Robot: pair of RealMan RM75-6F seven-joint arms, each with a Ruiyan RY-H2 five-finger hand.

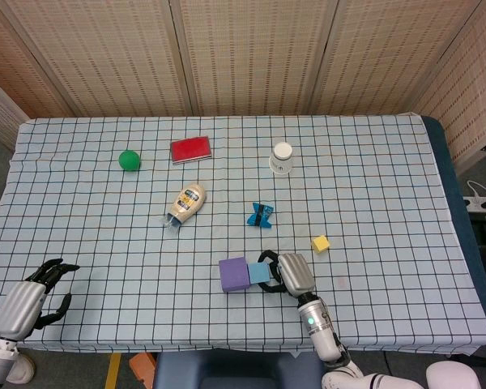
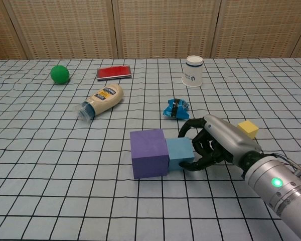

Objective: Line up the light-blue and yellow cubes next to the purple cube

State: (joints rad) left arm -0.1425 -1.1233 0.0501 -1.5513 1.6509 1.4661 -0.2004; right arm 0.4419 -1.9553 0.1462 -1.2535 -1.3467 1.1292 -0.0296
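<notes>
Right hand (image 2: 213,143) grips the light-blue cube (image 2: 179,153) by its sides; it looks light, stiff and easy to slide.

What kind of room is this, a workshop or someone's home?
Probably a robot test or lab setup, not a home: a table under a checked cloth, folding woven screens behind it, and unrelated props laid out, such as a purple cube, green ball and paper cup.

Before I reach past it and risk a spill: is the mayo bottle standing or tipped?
Tipped. The mayo bottle lies on its side on the table, cap toward the robot's near left in the chest view.
</notes>
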